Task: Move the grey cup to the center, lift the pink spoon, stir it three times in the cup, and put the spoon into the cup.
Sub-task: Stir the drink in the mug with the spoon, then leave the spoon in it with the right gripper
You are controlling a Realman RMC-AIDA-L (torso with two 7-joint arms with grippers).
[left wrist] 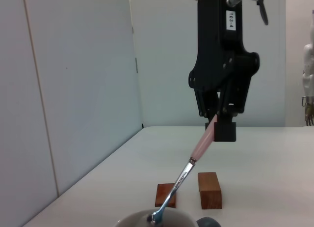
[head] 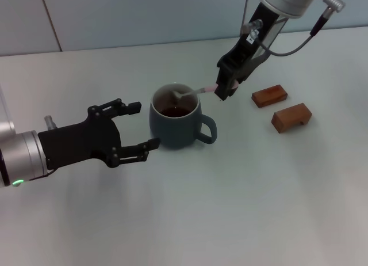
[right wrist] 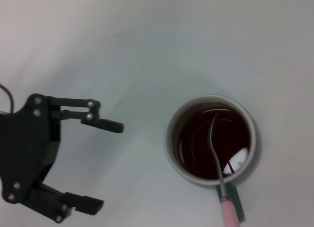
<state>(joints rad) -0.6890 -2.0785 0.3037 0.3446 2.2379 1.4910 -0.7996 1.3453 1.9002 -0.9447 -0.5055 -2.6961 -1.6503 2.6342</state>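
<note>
The grey cup (head: 175, 128) stands near the table's middle, holding dark reddish-brown liquid (right wrist: 196, 143), its handle toward my right. My right gripper (head: 225, 88) hangs above and to the right of the cup, shut on the pink handle of the pink spoon (head: 194, 92). The spoon slants down, with its metal bowl inside the cup, at the liquid (right wrist: 215, 138). The left wrist view shows the right gripper (left wrist: 218, 123) holding the spoon (left wrist: 195, 156) over the cup's rim (left wrist: 132, 219). My left gripper (head: 144, 125) is open and empty just left of the cup, not touching it; it also shows in the right wrist view (right wrist: 105, 165).
Two brown wooden blocks (head: 269, 95) (head: 291, 117) lie to the right of the cup, beyond my right gripper. They also show in the left wrist view (left wrist: 164, 195) (left wrist: 209, 190). A pale wall runs along the table's far edge.
</note>
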